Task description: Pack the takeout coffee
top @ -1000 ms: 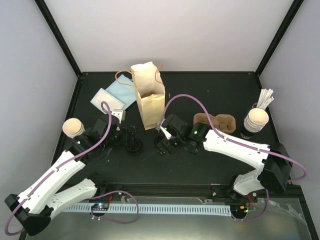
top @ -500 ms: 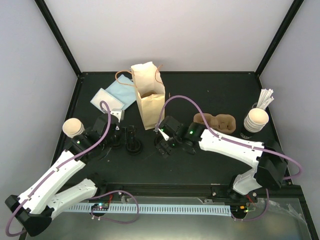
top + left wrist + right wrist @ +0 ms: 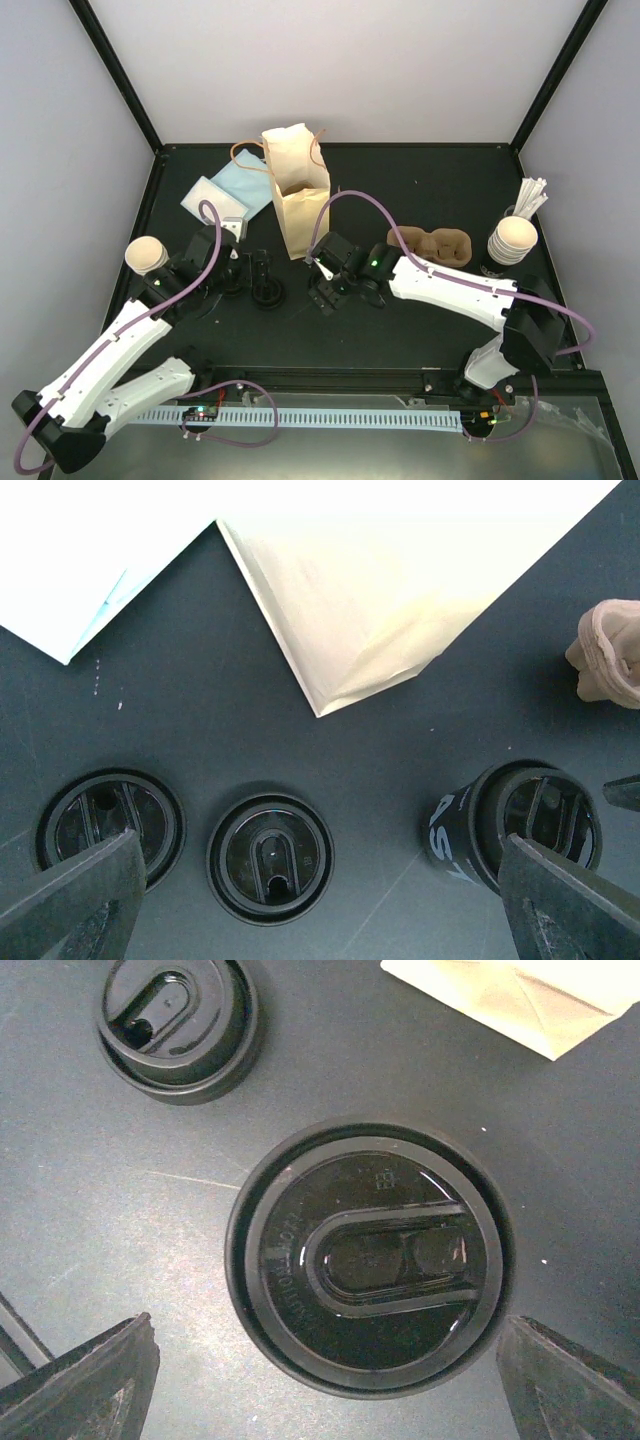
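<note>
The takeout coffees, black cups with black lids, stand in the middle of the table and show in both wrist views. My left gripper (image 3: 246, 272) (image 3: 320, 910) is open above two black lids (image 3: 270, 858) (image 3: 110, 825), holding nothing. My right gripper (image 3: 326, 290) (image 3: 325, 1390) is open and hovers right over a black lidded cup (image 3: 368, 1260) (image 3: 520, 825), whose lid lies between the fingertips without touching them. In the top view that cup is hidden under the gripper.
A tan paper bag (image 3: 296, 200) stands upright behind both grippers, with pale blue napkins (image 3: 225, 188) to its left. A brown pulp carrier (image 3: 432, 245) lies right of centre. A stack of cups with white sticks (image 3: 512, 238) stands at the far right.
My right arm has crept a little to the left over the black lidded cup. The left arm has stayed still, and both grippers remain open.
</note>
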Tool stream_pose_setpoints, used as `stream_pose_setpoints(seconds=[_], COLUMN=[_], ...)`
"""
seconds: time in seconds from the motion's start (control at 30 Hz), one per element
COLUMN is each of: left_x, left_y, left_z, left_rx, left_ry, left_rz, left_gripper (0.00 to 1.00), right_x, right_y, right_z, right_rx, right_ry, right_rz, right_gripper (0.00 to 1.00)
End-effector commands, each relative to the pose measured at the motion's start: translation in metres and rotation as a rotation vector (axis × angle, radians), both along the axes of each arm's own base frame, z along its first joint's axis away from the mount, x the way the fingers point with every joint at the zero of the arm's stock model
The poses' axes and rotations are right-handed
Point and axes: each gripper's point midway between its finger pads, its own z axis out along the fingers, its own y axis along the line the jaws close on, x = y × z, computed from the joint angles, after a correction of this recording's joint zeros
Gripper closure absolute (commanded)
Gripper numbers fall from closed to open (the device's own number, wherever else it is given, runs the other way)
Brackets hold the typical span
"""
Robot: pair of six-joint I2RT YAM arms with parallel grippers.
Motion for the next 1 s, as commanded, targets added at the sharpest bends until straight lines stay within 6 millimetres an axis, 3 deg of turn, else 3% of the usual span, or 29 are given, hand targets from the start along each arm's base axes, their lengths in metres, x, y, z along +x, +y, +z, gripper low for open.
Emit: stream_pose_setpoints(seconds=[0.0,0.57,0.97], left_x=[-0.001,0.003,0.002], left_y=[0.002,0.001,0.003], left_z=[-0.004,-0.011,-0.013], left_rx=[0.006,0.008,0.006], left_ry=[0.017,0.039,0.044], left_rz=[0.002,-0.001,0.004], left_gripper=[0.01,0.01,0.01], right_x=[0.008,0.018,0.022], right_y=[0.003,0.001,0.006], right_z=[0.006,-0.006,-0.008], right_rx=[-0.007,-0.052,-0.051], right_ry=[-0.033,-0.031,-0.026], right_rz=[-0.034,-0.089,-0.088], right_gripper=[0.05,0.07,0.16])
